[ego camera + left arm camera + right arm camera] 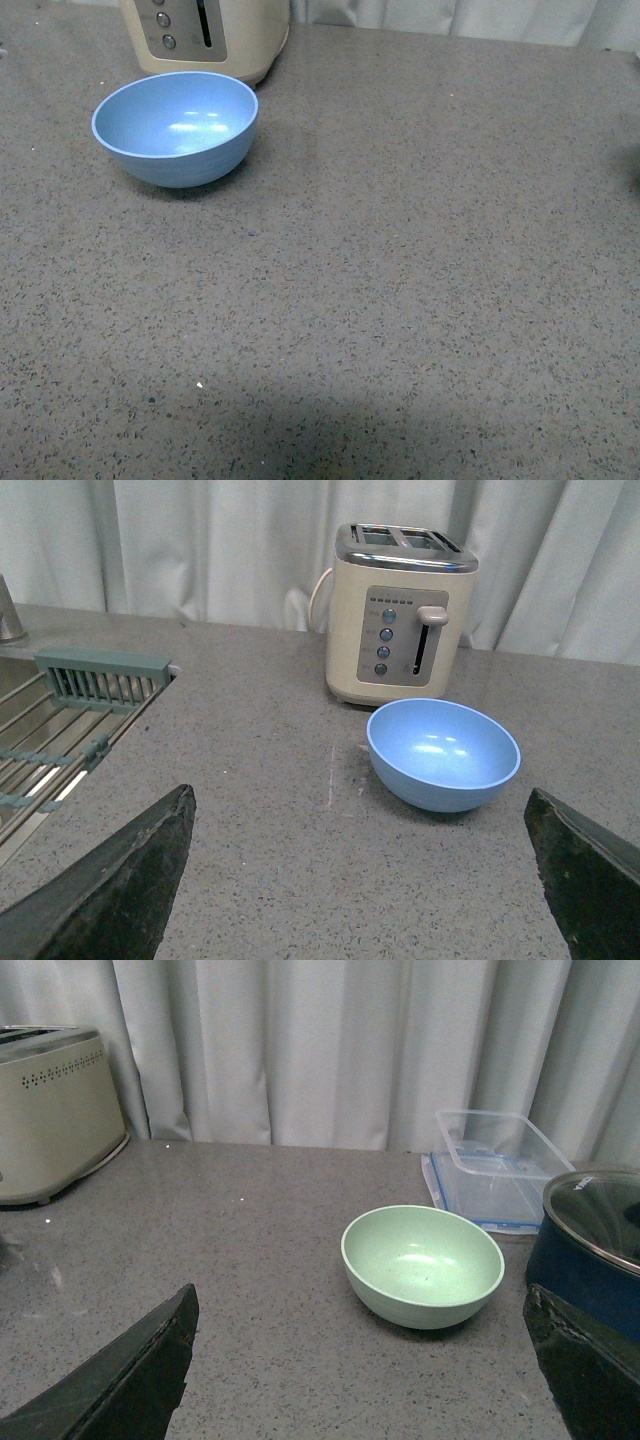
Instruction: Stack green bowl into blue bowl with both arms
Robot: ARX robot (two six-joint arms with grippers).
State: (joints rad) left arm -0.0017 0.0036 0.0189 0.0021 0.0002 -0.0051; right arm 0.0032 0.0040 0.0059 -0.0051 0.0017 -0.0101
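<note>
Two bowls stand well apart, and nothing is stacked yet. The green bowl (422, 1265) sits upright and empty on the table (260, 1260). It shows only in the right wrist view, just beside a dark blue pot (600, 1290) with a glass lid and near a clear plastic container (495, 1165). The blue bowl (175, 127) is also upright and empty, at the far left of the table in the front view, just in front of a cream toaster (205, 35). The right jaws are spread wide and hold nothing, with the green bowl ahead between their dark fingers (120, 1370). The left jaws are just as wide apart and empty, facing the blue bowl. A sink with a drying rack (70, 710) lies off to one side of them. Neither arm shows in the front view. By my judgement the whole job is left: grasp the green bowl, carry it across and lower it into the blue one.
</note>
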